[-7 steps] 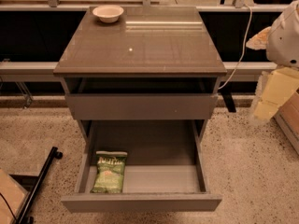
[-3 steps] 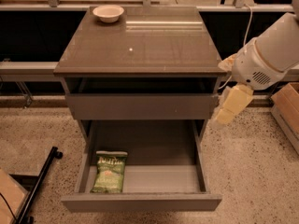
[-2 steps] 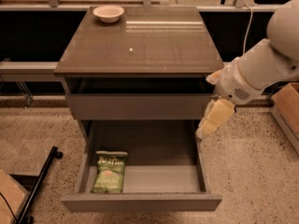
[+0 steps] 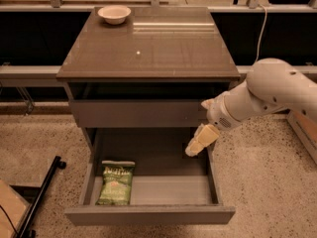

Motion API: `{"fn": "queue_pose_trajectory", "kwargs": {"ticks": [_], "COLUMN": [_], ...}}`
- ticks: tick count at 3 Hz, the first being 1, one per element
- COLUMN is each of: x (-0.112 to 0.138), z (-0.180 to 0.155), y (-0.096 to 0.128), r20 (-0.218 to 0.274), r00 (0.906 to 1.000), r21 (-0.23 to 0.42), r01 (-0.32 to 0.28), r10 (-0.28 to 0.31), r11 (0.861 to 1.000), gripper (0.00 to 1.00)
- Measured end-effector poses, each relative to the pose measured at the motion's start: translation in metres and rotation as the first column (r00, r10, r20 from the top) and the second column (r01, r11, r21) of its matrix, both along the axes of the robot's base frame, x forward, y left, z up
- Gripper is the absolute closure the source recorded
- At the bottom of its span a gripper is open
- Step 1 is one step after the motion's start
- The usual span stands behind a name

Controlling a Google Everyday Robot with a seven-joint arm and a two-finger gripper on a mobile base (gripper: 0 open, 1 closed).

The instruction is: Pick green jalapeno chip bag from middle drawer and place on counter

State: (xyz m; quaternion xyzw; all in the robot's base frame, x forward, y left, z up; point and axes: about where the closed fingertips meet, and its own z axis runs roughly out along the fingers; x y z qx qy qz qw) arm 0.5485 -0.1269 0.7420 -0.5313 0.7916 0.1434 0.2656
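Note:
The green jalapeno chip bag [image 4: 117, 183] lies flat in the front left corner of the open middle drawer [image 4: 148, 214]. The counter [image 4: 148, 48] is the cabinet's glossy grey-brown top with a tiny white speck. My gripper [image 4: 194, 148] hangs from the white arm coming in from the right. It is over the right side of the open drawer, just below the upper drawer front. It is well right of and above the bag and touches nothing.
A small white bowl [image 4: 114, 14] stands at the counter's back left corner. The closed upper drawer front [image 4: 138, 114] sits just above the open one. A black pole [image 4: 39, 197] leans on the speckled floor at left. A box edge [image 4: 302, 133] is at the right.
My arm has swung in from the right and down. The gripper has moved left from beside the cabinet to over the open drawer's right side. The bag has not moved.

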Motion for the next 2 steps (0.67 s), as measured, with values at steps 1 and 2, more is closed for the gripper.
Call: {"fn": "queue_pose_trajectory", "kwargs": {"ticks": [1, 2], "x": [0.0027, -0.0031], "z": [-0.0027, -0.0111], "y": [0.0002, 0.0041], "r20": [0.003, -0.035], "r00": [1.0000, 0.9991], "r21": [0.004, 0.049], "r01": [0.005, 0.024], "r10": [-0.005, -0.022], "r11": [1.000, 0.999], "gripper": [0.00, 0.00]}}
